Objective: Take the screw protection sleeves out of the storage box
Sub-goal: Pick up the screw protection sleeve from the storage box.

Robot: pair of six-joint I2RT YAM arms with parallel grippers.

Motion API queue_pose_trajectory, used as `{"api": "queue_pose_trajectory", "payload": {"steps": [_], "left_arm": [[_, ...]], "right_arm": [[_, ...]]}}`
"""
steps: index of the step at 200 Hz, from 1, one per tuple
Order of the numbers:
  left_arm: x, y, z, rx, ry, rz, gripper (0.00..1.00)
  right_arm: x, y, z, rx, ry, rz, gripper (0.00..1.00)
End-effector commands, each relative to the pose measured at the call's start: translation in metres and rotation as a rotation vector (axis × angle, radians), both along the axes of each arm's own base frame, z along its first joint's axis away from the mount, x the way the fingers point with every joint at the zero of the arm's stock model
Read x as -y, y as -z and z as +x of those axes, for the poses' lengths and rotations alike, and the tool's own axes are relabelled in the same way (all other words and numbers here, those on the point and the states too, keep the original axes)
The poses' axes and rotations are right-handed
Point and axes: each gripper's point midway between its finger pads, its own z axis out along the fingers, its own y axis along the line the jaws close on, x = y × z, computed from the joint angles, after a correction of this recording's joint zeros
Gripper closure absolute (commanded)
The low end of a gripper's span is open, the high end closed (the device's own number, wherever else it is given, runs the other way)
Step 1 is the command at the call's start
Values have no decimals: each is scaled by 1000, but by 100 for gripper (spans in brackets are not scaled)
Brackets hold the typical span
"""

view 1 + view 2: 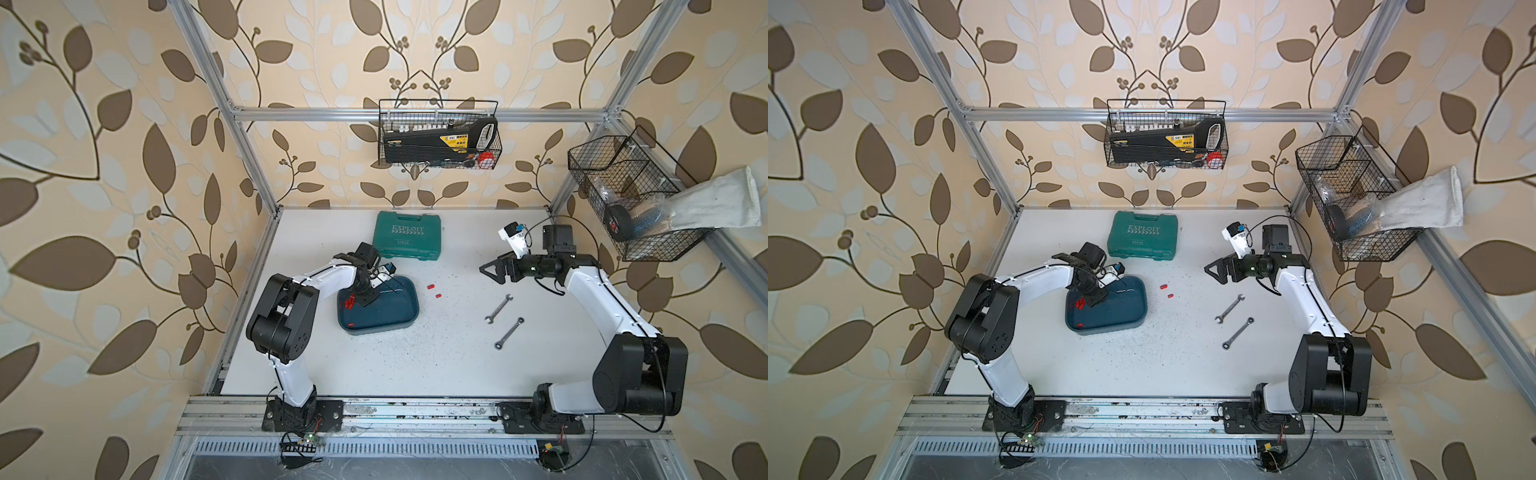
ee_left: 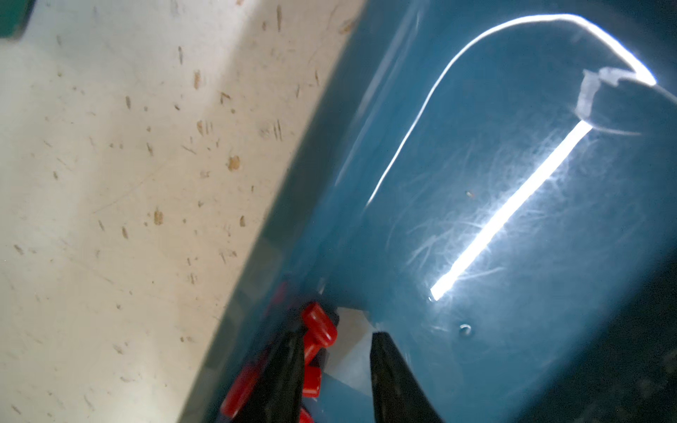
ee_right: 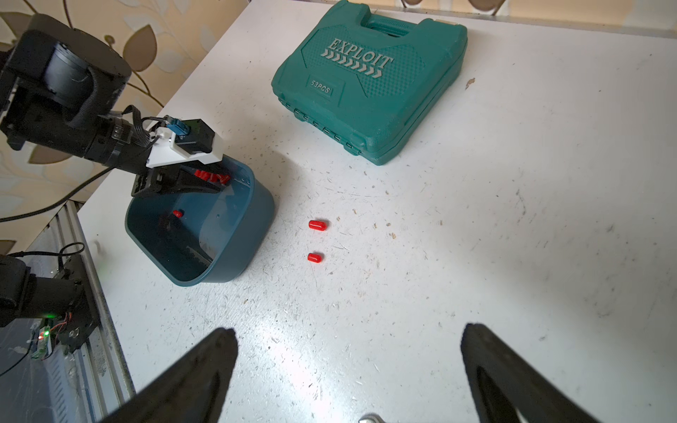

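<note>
Slippage looked likeliest: the left gripper (image 2: 337, 334), jaws half-parted and gripping nothing yet, sat beside the screw protection sleeves (image 2: 319, 327) heaped against the storage box (image 1: 409, 309) wall and might flick one aside, while the right gripper (image 3: 350, 329) hung wide open, empty.

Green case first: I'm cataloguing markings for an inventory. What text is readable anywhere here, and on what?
"EXPLOIT": raised letters on the green case lid.
"53PCS": small plaque below that, same case.
Yellow label on the black tool in the wire basket: too small to read.
</note>
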Motion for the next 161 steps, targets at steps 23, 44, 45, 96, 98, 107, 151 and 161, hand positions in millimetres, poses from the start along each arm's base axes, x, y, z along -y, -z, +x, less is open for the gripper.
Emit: {"api": "queue_pose_trajectory", "payload": {"steps": [23, 44, 45, 96, 98, 107, 151, 161], "left_arm": [[4, 0, 13, 37, -11, 1, 66], [3, 4, 13, 34, -9, 5, 69], [3, 4, 12, 33, -9, 5, 69], [3, 10, 6, 14, -5, -5, 82], [4, 10, 6, 14, -5, -7, 83], [5, 10, 6, 13, -5, -11, 86], [8, -3, 5, 42, 0, -45, 95], [9, -7, 4, 47, 3, -54, 96]], "right_arm": [[-5, 1, -4, -8, -14, 19, 1], [-4, 1, -4, -7, -12, 18, 1], [-4, 1, -4, -8, -12, 17, 1], [-4, 2, -4, -11, -12, 17, 1], [-4, 3, -4, -11, -12, 17, 1], [-4, 2, -4, -11, -12, 17, 1], [-4, 3, -4, -12, -11, 16, 1], [-4, 3, -4, -13, -11, 16, 1]]}}
